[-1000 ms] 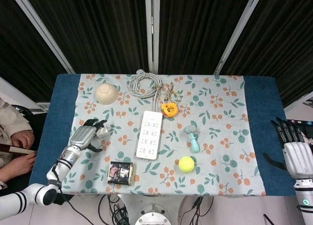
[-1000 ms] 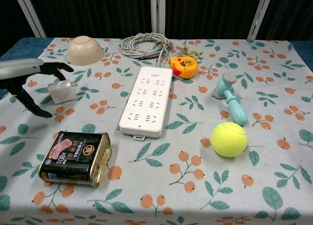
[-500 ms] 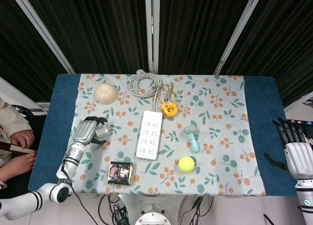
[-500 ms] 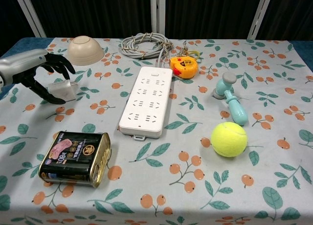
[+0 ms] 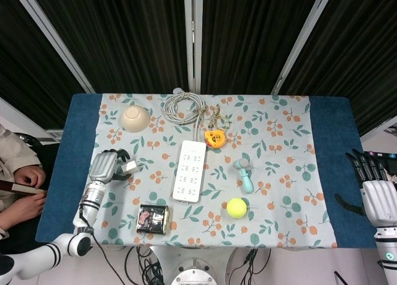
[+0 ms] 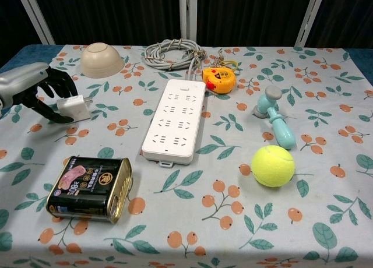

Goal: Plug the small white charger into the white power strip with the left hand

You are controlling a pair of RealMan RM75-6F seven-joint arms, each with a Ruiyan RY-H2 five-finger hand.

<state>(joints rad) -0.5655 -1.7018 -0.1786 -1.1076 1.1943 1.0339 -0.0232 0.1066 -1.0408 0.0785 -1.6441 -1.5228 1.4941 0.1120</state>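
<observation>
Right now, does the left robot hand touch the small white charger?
Touching. The chest view shows the left robot hand with dark fingers closed around the small white charger.

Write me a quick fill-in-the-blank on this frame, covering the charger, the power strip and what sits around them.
1. The left hand is closed around the small white ____.
2. The charger has its prongs pointing toward the white ____.
3. On the power strip, the number of plugs in its sockets is ____.
4. The tennis ball lies nearest the ____ edge of the table.

Missing words: charger; power strip; zero; front
</observation>
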